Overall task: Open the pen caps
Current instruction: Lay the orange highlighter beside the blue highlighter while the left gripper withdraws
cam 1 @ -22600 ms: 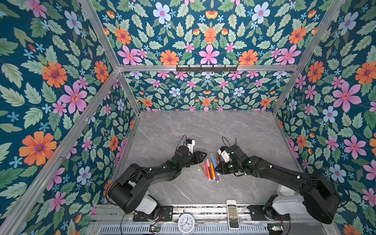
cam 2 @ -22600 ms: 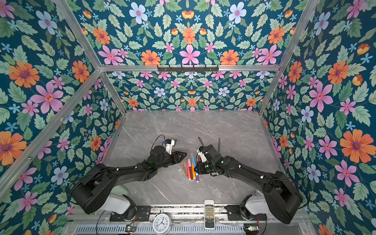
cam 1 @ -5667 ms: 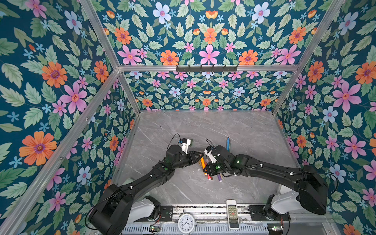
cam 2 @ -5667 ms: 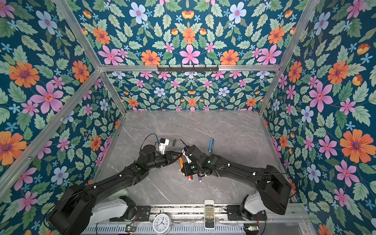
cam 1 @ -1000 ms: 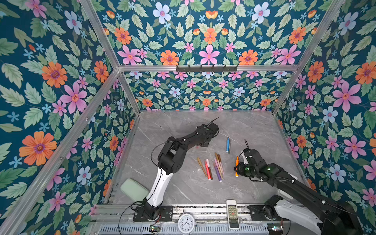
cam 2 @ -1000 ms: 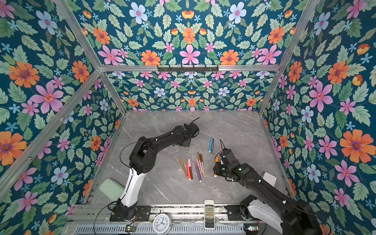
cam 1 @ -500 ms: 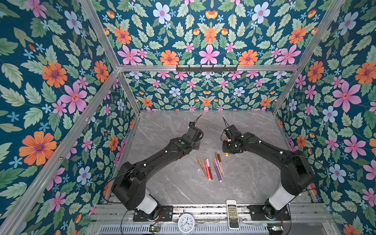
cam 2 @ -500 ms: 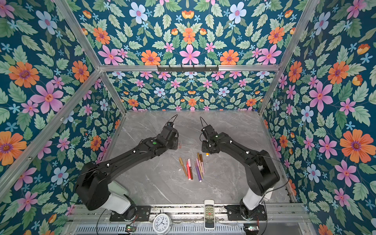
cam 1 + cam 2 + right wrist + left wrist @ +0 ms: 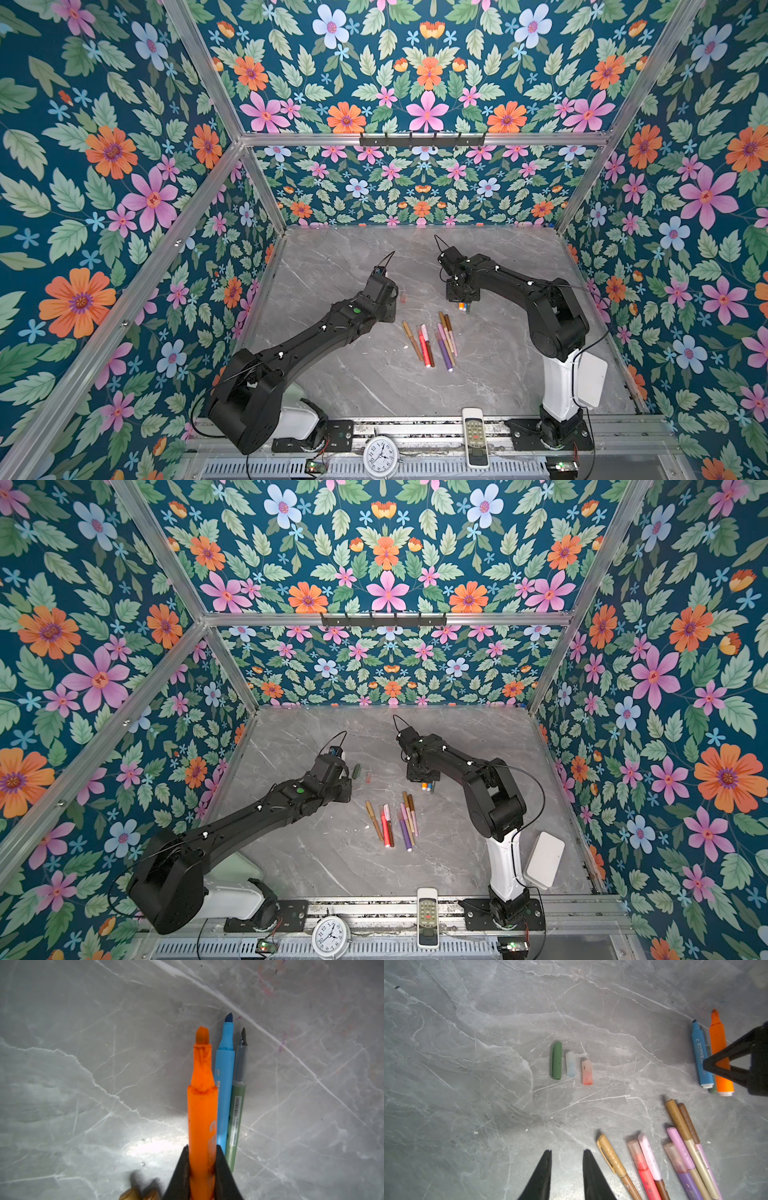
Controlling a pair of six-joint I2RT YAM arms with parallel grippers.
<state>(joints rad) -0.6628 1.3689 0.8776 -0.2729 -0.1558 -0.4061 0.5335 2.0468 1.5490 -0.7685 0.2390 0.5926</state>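
Observation:
Three loose pen caps lie side by side on the grey table: a green cap [image 9: 556, 1060], a clear bluish cap [image 9: 570, 1064] and a translucent reddish cap [image 9: 587, 1072]. My left gripper [image 9: 566, 1151] hovers open and empty short of them. Several capped pens [image 9: 432, 338] lie bunched at mid-table. My right gripper [image 9: 202, 1147] is shut on the uncapped orange pen [image 9: 202, 1095]. That pen lies against an uncapped blue pen [image 9: 224, 1084] and a green pen [image 9: 236, 1105]. In both top views the right gripper [image 9: 424, 777] sits just behind the bunch.
A white remote [image 9: 475, 432] and a small clock [image 9: 380, 457] sit on the front rail. Flowered walls close in the table on three sides. A white box [image 9: 590, 380] lies on the table beside the right arm's base.
Over the last second my right gripper carried the orange pen from the front right to beside the blue pen. The left arm drew back from the far middle toward the left.

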